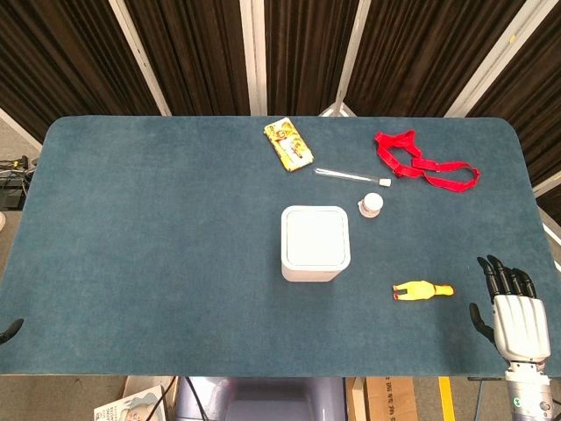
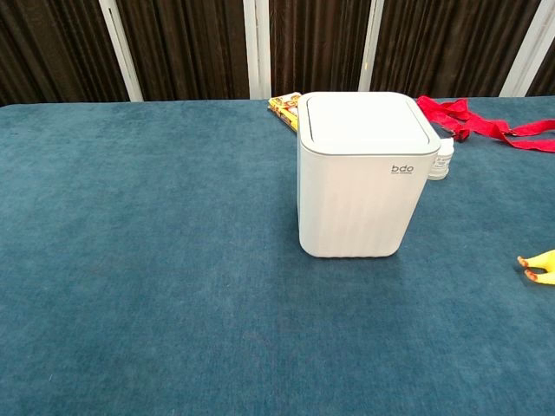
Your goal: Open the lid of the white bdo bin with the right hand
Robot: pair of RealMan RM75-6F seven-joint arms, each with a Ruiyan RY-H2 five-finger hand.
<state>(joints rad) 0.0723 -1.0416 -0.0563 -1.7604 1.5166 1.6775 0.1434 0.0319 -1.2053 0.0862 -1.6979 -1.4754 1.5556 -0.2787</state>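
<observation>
The white bdo bin stands upright near the middle of the blue table, its flat lid down and closed. The chest view shows its front face with the bdo logo. My right hand hovers at the table's near right corner, well to the right of the bin, with its fingers stretched out and apart and nothing in it. Of my left hand only a dark tip shows at the near left edge. Neither hand appears in the chest view.
A yellow rubber chicken lies between the bin and my right hand. Just behind the bin's right side stands a small white bottle. Farther back lie a thin tube, a yellow snack packet and a red strap.
</observation>
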